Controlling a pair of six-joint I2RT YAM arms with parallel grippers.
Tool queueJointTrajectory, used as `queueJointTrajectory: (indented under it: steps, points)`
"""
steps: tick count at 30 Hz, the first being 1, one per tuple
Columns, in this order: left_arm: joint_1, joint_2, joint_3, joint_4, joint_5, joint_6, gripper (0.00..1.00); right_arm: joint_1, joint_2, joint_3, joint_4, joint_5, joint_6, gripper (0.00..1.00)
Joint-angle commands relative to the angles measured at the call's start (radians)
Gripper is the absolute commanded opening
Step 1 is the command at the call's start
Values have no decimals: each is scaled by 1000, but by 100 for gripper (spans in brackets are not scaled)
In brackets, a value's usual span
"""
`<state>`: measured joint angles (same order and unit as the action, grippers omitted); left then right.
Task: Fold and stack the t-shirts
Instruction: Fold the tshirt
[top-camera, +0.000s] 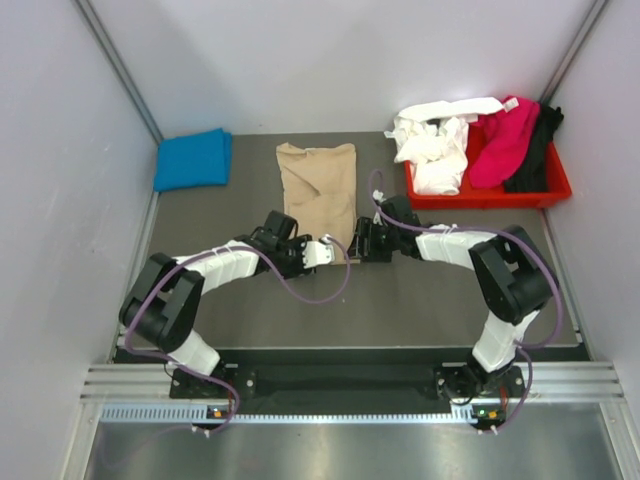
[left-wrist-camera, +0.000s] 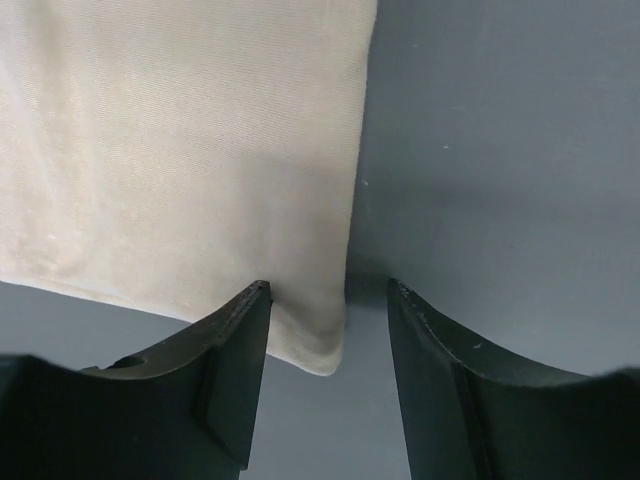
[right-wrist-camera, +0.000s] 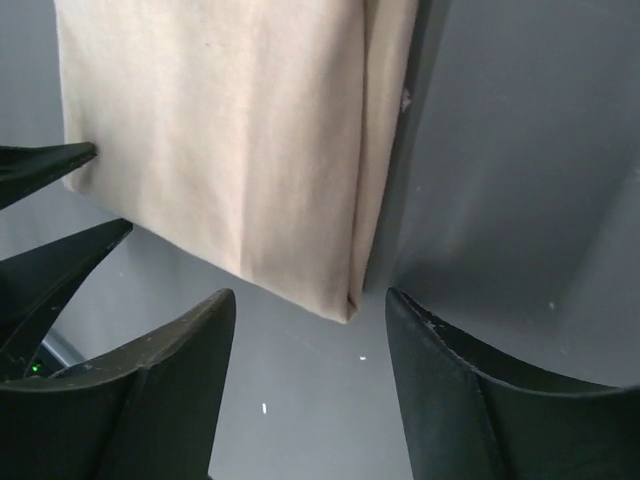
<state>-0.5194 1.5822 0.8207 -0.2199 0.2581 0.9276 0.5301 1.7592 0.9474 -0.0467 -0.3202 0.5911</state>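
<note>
The tan t-shirt (top-camera: 318, 185) lies flat on the surface (top-camera: 430, 300), at 12 o'clock from both hands. The left hand (left-wrist-camera: 328, 286) and right hand (right-wrist-camera: 310, 293) gape wide and empty, each straddling a hem corner. So close together, they may collide, or pinch only one layer.

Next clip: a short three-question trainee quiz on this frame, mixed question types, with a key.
1. True or false: the tan t-shirt lies inside the red tray.
2. Which shirt lies folded at the far-left corner of the table? A blue, B magenta, C black.
3. Fill in: the left gripper and right gripper both have their fingers ____.
Key: 1 false, it lies on the table; 2 A, the blue t-shirt; 3 open.
</note>
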Motion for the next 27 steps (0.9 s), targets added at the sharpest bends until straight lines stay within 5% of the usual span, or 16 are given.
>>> queueJointTrajectory:
  steps: [1,5,6,8,9,11,18,27]
  points:
    - [1,36,-20,59,-20,7,55,15,34,-24,76,-16,38,61]
    - [1,47,-26,71,-51,1,47,24,75,-7,90,-48,55,51]
    - [1,47,-26,68,-57,1,36,24,80,-7,90,-48,58,46]
    - [1,42,-34,71,-74,1,21,24,77,-13,90,-49,55,27]
    - [1,42,-41,71,-83,-3,2,21,74,-13,87,-46,49,20]
    - [1,30,-46,62,-106,-18,0,19,54,-18,79,-45,46,0]
    - [-8,-154,-84,-139,-80,-137,0,71,-67,-100,35,-57,42,0]
    - [-91,-543,-59,-735,75,-162,0,322,-447,-335,-122,27,209,0]
